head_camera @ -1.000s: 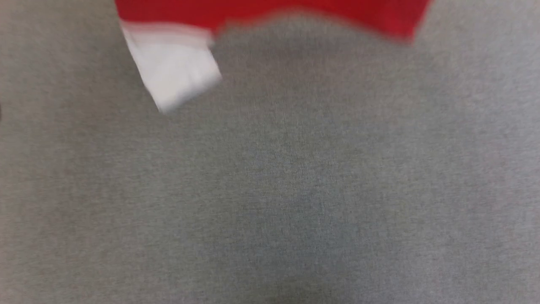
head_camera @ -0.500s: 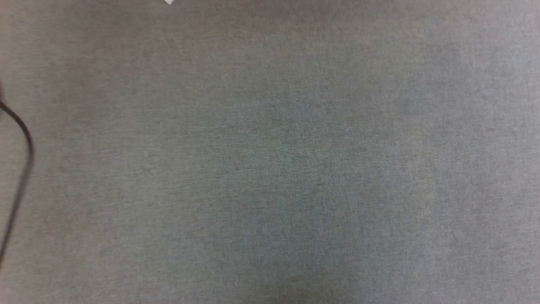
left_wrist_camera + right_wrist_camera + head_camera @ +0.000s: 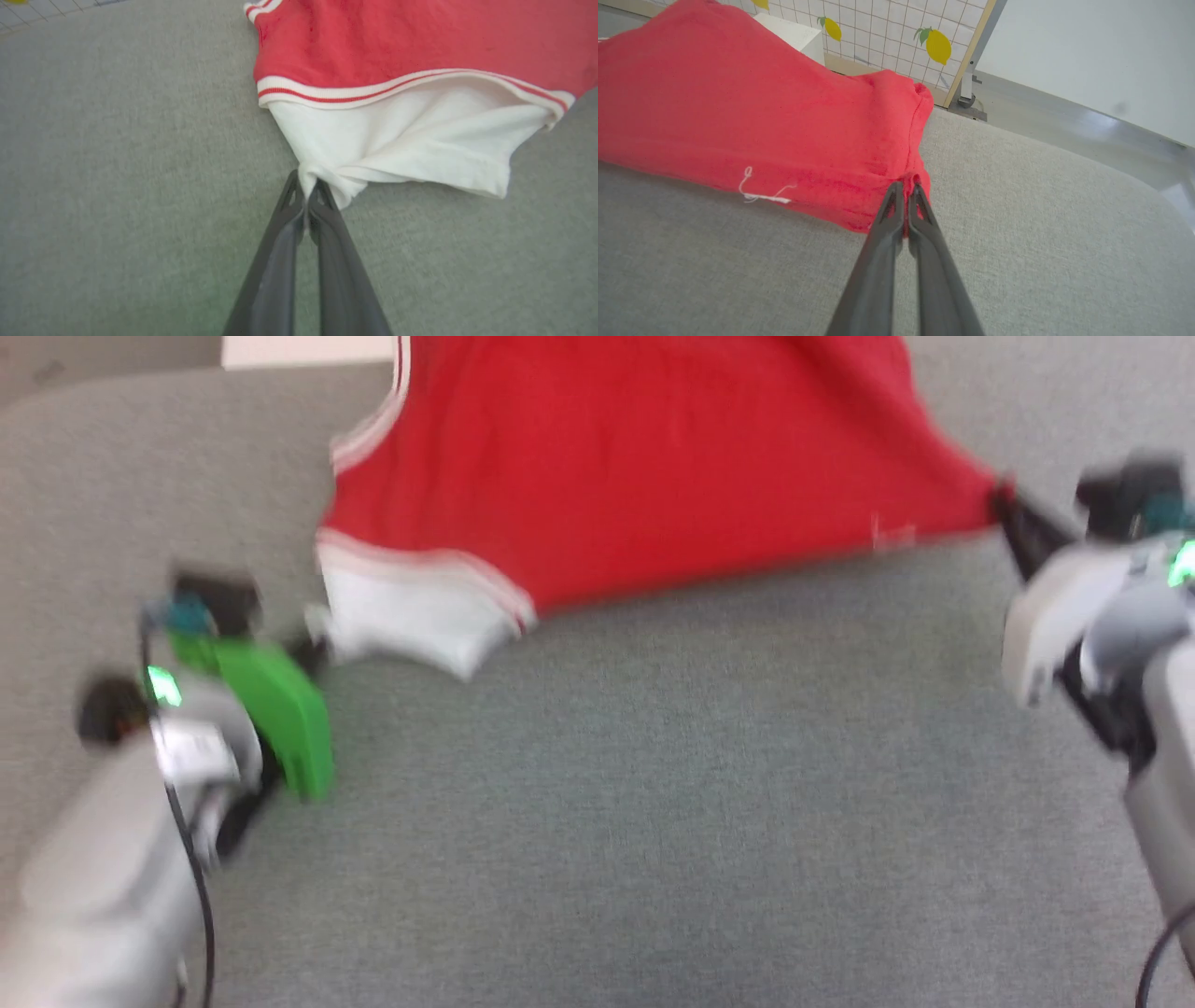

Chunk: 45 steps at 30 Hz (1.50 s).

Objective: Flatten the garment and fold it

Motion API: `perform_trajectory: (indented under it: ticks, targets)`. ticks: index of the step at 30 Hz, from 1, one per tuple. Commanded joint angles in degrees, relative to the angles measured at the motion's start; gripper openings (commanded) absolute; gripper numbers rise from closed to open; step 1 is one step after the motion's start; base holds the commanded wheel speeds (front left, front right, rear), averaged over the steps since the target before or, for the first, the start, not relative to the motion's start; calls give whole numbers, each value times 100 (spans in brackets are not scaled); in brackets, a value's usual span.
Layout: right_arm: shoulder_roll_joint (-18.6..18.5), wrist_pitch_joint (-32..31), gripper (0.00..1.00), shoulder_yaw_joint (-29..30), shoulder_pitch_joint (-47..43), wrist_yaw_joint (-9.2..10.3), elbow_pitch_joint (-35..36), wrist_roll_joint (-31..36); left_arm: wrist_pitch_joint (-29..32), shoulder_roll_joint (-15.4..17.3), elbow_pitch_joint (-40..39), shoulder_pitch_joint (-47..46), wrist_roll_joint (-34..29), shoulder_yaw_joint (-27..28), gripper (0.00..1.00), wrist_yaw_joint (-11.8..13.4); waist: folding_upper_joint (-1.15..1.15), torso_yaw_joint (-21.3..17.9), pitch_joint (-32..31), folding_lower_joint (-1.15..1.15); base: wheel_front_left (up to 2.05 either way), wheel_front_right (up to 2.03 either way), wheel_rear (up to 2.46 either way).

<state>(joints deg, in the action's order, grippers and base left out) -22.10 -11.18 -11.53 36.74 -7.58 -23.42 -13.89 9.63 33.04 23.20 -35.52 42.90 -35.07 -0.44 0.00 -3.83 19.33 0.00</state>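
Shut tight with the left gripper on a bunched corner of the white sleeve of the garment, both dark fingers pressed together with cloth pinched between the tips. Ahead of those tips and off to their right in the left wrist view: soft folds of sleeve fanning up to the red-and-white striped trim, then red body beyond. Beneath and on either side of the fingers: grey fabric surface. Shut narrow likewise with the right gripper, on a red corner at the hem, with cloth puckered right at the tips. Left of those tips in the right wrist view: red body stretching away over the grey surface, with a loose white thread lying near the hem. Beyond the tips, past the surface's edge: a white box, a gridded panel printed with lemons, a metal stand and pale floor. In the blurred head view: garment drawn out between the two grippers, held by the sleeve at the left one and by the hem corner at the right one, the pair well apart. Just behind the left gripper's fingers: a green housing.
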Motion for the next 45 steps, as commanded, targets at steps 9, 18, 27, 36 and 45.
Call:
perform_trajectory:
  ticks: [9,18,27,36,45]
  targets:
    - [-280,-172,0,120,-1717,9,591,-158,607,250,-1144,1917,697,-251,0,369,0,247,-920,0,0,0,0]
    - [-139,-720,0,750,-3279,9,1102,-208,755,507,-1886,2947,787,-474,0,747,0,329,-1093,0,0,0,0]
    - [736,0,0,1548,-4397,9,1712,115,-538,284,-2431,3304,-286,-702,0,1270,0,287,-1139,0,0,0,0]
    - [821,739,0,1291,-4178,9,1952,361,-1932,-114,-2201,2543,-1190,-527,0,1514,0,149,-1083,0,0,0,0]
    - [396,276,0,1019,-3172,9,1960,272,-1616,80,-1881,1215,-1201,-336,0,909,0,39,-736,0,0,0,0]
